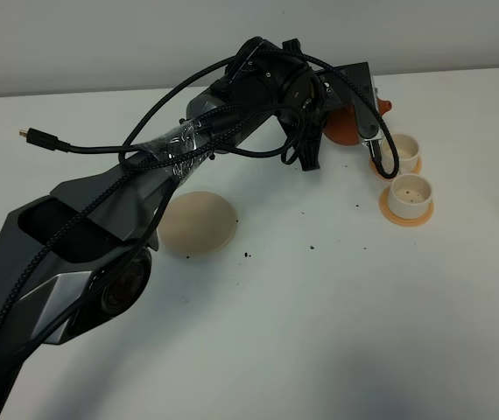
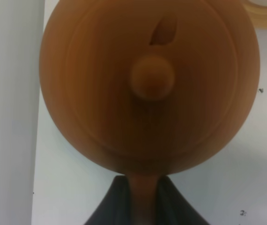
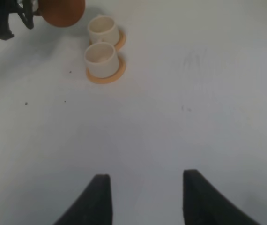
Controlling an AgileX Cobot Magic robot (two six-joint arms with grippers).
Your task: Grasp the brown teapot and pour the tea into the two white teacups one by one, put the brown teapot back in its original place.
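1. Your left pincer [image 2: 142,187] is clenched on the teapot [image 2: 147,84]. Its two dark fingers [image 2: 107,208] squeeze the loop handle [image 2: 143,201] from either side.
2. Your right pincer [image 3: 145,176] is released, with the jaws wide apart. Only the white table [image 3: 208,103] shows between them, and they touch nothing.
3. From the high camera, the teapot sits at the tip of the left arm [image 1: 144,192]. It is at about 10 o'clock of the far cup [image 1: 401,150] and just beside it.
4. The near cup [image 1: 410,194] stands at 5 o'clock of the far one. Their orange saucers [image 1: 404,217] are touching or nearly so.
5. The beige coaster [image 1: 199,223] lies at 8 o'clock of the teapot, well apart from it. The arm crosses over its 10 o'clock edge.
6. In the high view the wrist and black cables [image 1: 232,131] cover most of the pot, so only brown patches show.
7. In the left wrist view the pot is blurred and fills the frame, with the lid knob [image 2: 151,77] at its middle. You cannot tell how far it is tipped, whether it is clear of the table, or whether tea is running.
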